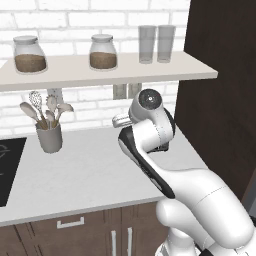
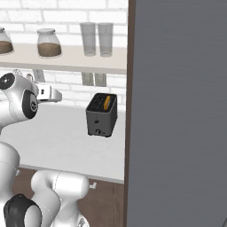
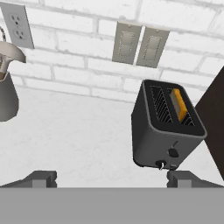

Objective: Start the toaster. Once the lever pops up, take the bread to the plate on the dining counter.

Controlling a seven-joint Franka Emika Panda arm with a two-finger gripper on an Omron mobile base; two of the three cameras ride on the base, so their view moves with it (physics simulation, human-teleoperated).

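Claw (image 3: 112, 178) spread wide, empty. Ahead and right: toaster (image 3: 168, 126), rigid, probably steady under a lever press. Bread (image 3: 179, 104) inside: light, crumbly; best pinched gently by the crust.

Saw 2 lidded jars (image 1: 30, 54) w/ brown fill on shelf (image 1: 100, 72), 2 clear glasses (image 1: 156, 44) to their right. Grey utensil cup (image 1: 49, 136) stood on white worktop (image 1: 85, 175), black cooktop (image 1: 7, 170) at left edge. Wall outlet (image 3: 18, 25) behind the cup.
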